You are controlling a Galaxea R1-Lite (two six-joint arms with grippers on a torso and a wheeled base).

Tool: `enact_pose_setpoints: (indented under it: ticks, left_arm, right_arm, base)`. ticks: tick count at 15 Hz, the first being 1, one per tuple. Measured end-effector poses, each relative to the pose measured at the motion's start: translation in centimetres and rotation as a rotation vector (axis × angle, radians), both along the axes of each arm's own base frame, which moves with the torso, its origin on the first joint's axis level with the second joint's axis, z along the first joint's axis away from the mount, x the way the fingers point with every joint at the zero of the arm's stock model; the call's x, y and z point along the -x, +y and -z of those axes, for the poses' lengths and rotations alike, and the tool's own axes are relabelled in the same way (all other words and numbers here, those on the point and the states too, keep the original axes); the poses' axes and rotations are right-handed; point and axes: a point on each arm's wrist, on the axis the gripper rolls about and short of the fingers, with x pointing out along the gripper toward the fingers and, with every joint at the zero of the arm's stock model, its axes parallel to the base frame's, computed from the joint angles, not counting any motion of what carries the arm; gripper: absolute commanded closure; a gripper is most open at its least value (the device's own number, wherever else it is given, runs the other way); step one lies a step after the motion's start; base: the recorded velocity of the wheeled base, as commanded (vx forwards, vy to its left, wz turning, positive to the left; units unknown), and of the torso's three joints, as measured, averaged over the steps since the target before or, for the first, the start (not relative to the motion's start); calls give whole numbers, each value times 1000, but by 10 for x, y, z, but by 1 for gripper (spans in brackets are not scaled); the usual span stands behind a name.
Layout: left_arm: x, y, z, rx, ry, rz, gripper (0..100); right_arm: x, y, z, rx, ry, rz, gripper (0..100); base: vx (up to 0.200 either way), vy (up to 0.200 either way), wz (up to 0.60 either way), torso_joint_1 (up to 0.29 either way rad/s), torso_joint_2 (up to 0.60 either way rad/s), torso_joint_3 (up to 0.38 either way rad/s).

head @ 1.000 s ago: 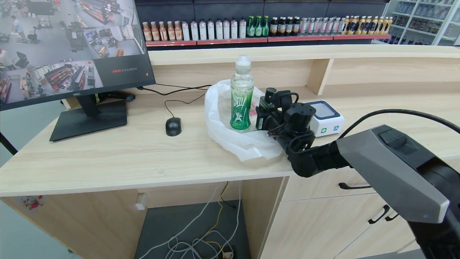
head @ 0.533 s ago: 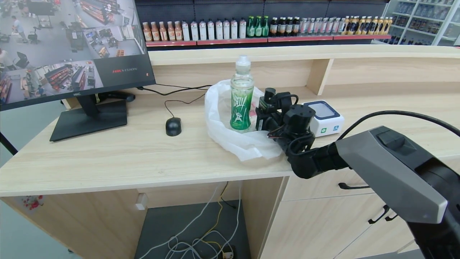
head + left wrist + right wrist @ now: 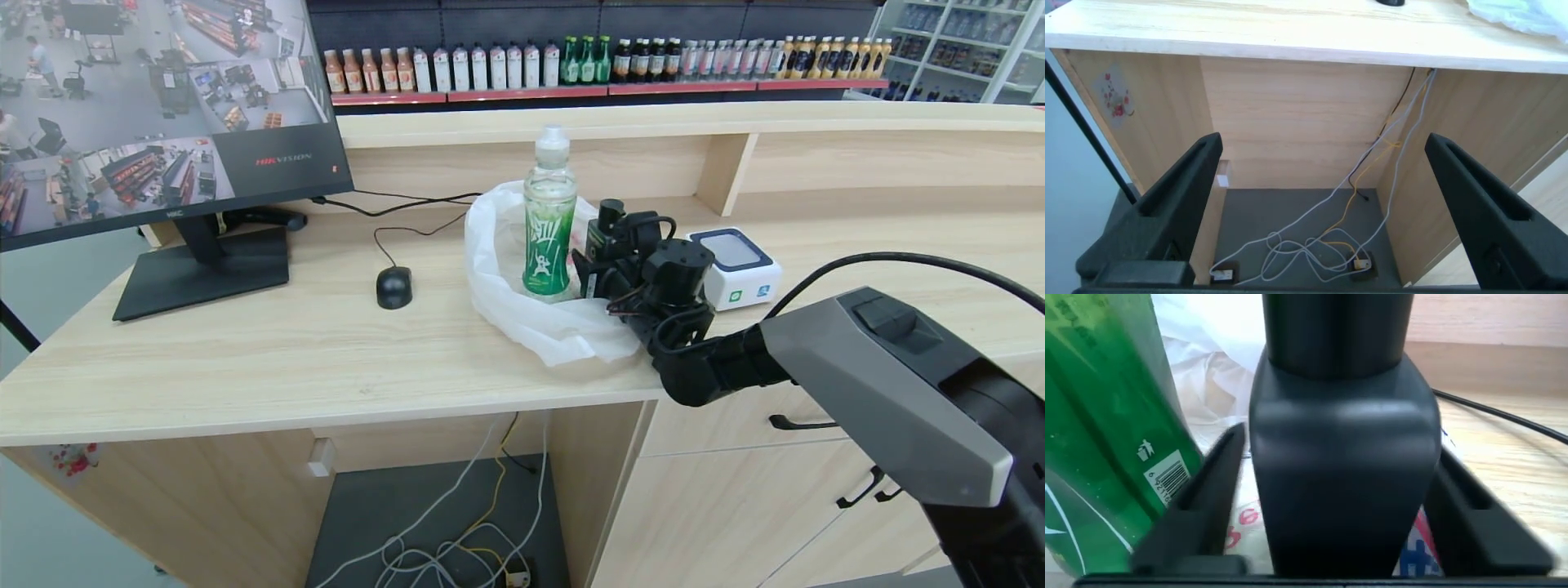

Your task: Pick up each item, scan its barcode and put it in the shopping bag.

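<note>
**Step in hand (judged):** placing a scanned item into the shopping bag.

1. The right gripper (image 3: 594,265) was at the centre of the head view, at the right-hand side of the white shopping bag (image 3: 522,318). Its jaws were opening around a dark bottle (image 3: 1339,482), one jaw at each flank, as seen in the right wrist view.
2. A green bottle (image 3: 549,237) stood upright inside the bag, just left of the gripper. The dark bottle was close beside it, and contact between the two could not be determined.
3. To do the step well, the gripper probably needed to finish opening and leave the dark bottle in the space to the right of the green bottle. Sideways travel had to be small, because a push near the tall green bottle's upper part would likely tip it.
4. The bag was thin and loose, so its rim could fold under the load. The jaws should have opened fully only once the dark bottle was resting on its base.
5. After release, a withdrawal toward the lower right would have kept the gripper off the bag and the white scanner (image 3: 739,265) just to its right.

**Arm pose:** the right arm entered from the lower right of the head view and extended low over the tabletop (image 3: 286,351), with its wrist toward the bag. The left gripper (image 3: 1323,147) hung below the tabletop's edge, facing the open recess with loose cables. Its jaws were spread wide and held nothing.
</note>
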Motion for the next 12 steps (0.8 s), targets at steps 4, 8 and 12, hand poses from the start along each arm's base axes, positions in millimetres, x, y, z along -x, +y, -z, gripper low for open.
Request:
enact_pose_setpoints:
  ticks: [4,8,12]
  left_arm:
    - [0,0,0,-1,0,0,0]
    - [0,0,0,0,0,0,0]
    - [0,0,0,0,0,0,0]
  right_arm:
    - [0,0,-4,-13,-25,-1,0]
    - [1,0,-5,-25,-51,-1,0]
    - [4,1,-9,-55,-73,-7,0]
  base:
    - [0,0,0,0,0,0]
    - [0,0,0,0,0,0]
    - [0,0,0,0,0,0]
